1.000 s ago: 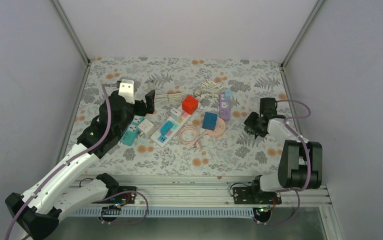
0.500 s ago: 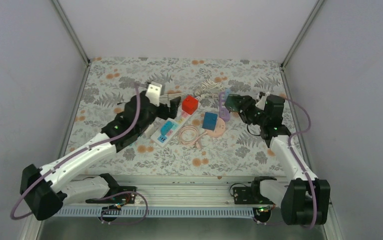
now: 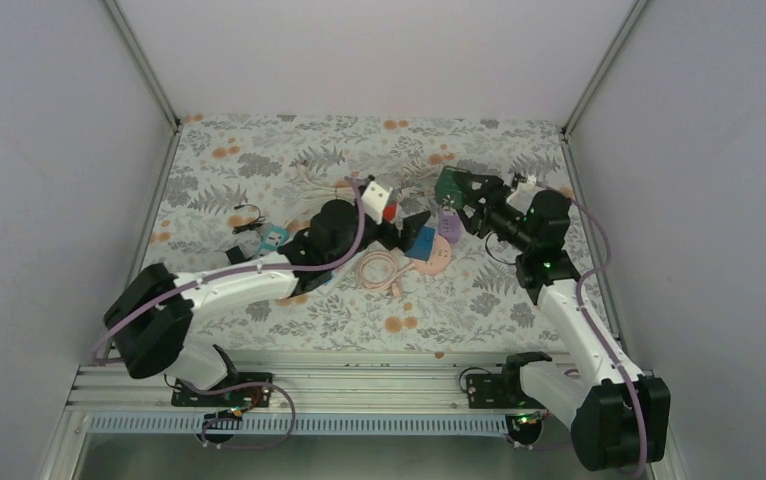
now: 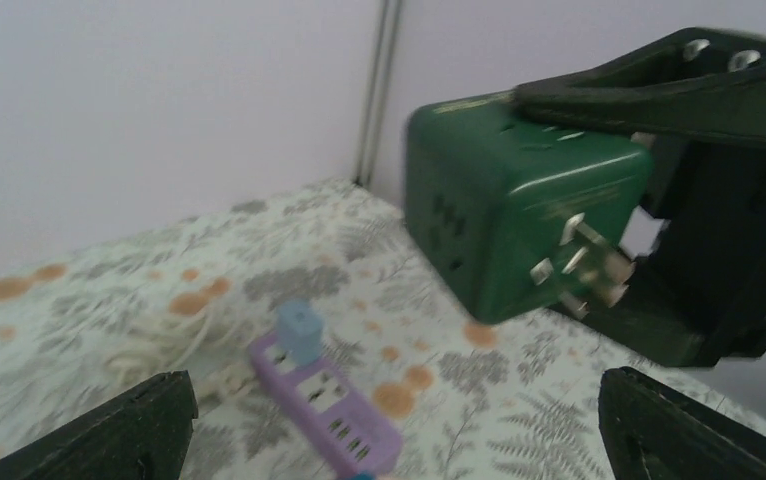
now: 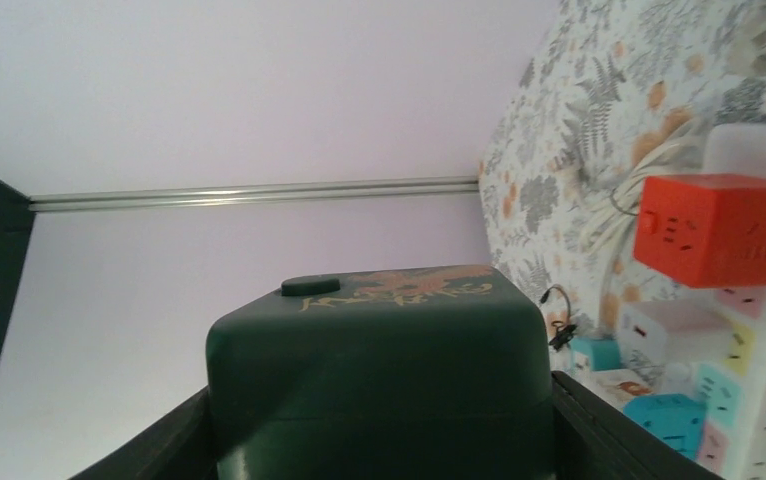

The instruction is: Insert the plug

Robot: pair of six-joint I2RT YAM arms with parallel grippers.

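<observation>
The green plug (image 3: 448, 185) is raised off the table at far right of centre, clamped between the right gripper's (image 3: 457, 190) fingers, near the purple power strip (image 4: 325, 396). The right arm extends far and leftward. The left arm is raised, stretched rightward, with the left gripper (image 3: 411, 222) wide open and holding nothing.

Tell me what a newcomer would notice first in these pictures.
The dark green cube adapter stands out, held off the table by the right end effector right of centre toward the far side, its metal prongs bared. Facing it, the left end effector is wide open over the middle of the floral tablecloth. Close by lies a bright jumble, including a red cube adapter and a purple power strip.
</observation>
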